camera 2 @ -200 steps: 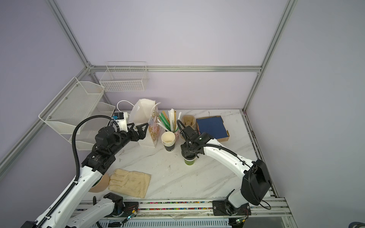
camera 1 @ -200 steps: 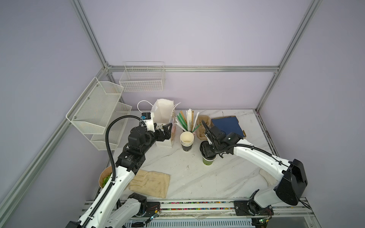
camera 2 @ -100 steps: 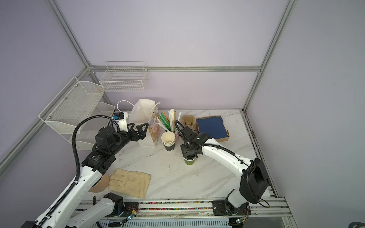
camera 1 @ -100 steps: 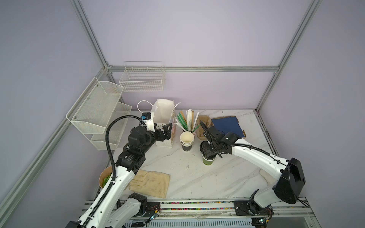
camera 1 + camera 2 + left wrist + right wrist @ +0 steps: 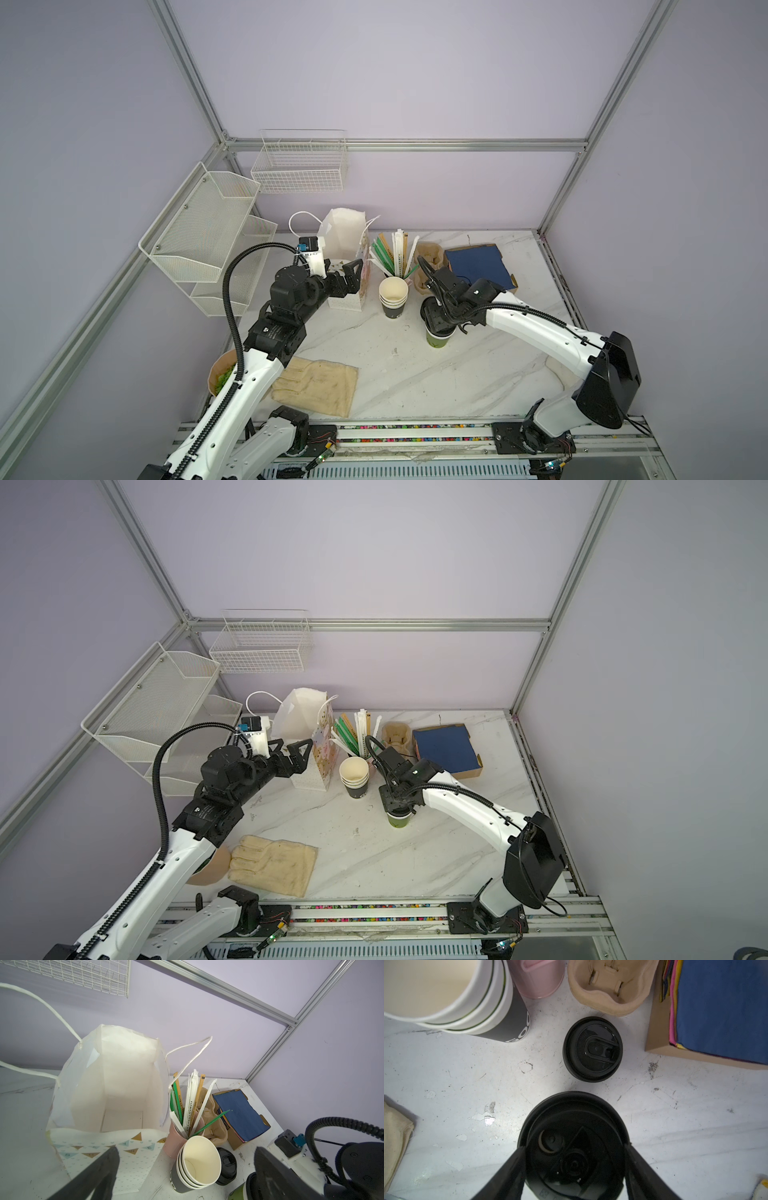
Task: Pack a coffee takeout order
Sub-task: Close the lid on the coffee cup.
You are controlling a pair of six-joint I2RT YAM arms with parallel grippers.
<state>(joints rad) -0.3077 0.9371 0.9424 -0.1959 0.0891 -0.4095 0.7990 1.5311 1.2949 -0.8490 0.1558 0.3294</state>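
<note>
Now my right gripper (image 5: 575,1147) looks clamped on the cup's (image 5: 436,338) lid (image 5: 573,1118); left gripper (image 5: 186,1150) gapes beside the bag (image 5: 116,1076). Next I'd lift the cup into the far carrier (image 5: 610,991).

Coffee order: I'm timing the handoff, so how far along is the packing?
Done: the black lid sits on the green cup. In hand: the right gripper clamps that lid. Remaining: the carrier is empty, the navy napkin lies in its box, and the paper bag is empty, with the open left gripper near it.
</note>
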